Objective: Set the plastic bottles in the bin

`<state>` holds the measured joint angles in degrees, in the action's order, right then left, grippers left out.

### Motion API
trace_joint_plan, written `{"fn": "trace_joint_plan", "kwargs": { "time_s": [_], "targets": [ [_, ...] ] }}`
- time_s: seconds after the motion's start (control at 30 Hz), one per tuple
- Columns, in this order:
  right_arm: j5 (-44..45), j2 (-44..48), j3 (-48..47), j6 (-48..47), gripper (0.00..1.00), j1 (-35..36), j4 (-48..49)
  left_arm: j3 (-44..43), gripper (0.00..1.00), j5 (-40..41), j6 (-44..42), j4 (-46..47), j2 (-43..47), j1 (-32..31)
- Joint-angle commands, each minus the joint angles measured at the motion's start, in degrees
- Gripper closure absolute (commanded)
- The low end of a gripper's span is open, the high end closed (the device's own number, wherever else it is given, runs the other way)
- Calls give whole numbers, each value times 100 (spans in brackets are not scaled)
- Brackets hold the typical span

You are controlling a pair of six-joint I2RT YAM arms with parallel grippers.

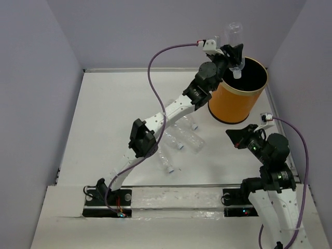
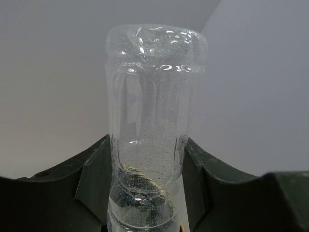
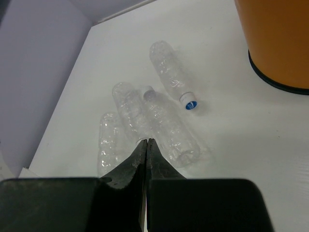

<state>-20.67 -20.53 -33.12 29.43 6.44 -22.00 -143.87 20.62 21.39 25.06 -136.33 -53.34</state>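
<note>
Your left gripper point(image 1: 236, 53) pinches a bottle point(image 1: 234, 33) over the bin point(image 1: 231, 104); right gripper point(image 3: 146, 142), pressed together, sits beside it near loose bottles point(image 3: 169, 126)

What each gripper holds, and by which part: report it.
Left gripper clamps one plastic bottle around its body, toward the cap end, cap pointing down over the bin. Right gripper is shut on nothing.

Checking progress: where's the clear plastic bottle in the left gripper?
Top view, upper right: the bottle hangs cap-down in the left gripper, over the tall orange bin.
</note>
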Motion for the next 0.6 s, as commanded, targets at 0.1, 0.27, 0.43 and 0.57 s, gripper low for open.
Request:
{"fn": "trace_joint_plan", "kwargs": {
  "time_s": [0.1,0.27,0.43,0.57],
  "targets": [
    [-429,181,-80,-139,100,-2,-24,-634,27,443,-161,1844,-771,-71],
    [-500,85,-98,-130,100,-2,73,-502,1,171,-336,1731,-571,-80],
    [-543,-178,-115,-192,100,-2,222,120,1,-154,-969,1222,587,-80],
    [-816,-661,-54,-96,100,-2,792,2303,1,-15,-1181,545,2613,-80]
  ]
}}
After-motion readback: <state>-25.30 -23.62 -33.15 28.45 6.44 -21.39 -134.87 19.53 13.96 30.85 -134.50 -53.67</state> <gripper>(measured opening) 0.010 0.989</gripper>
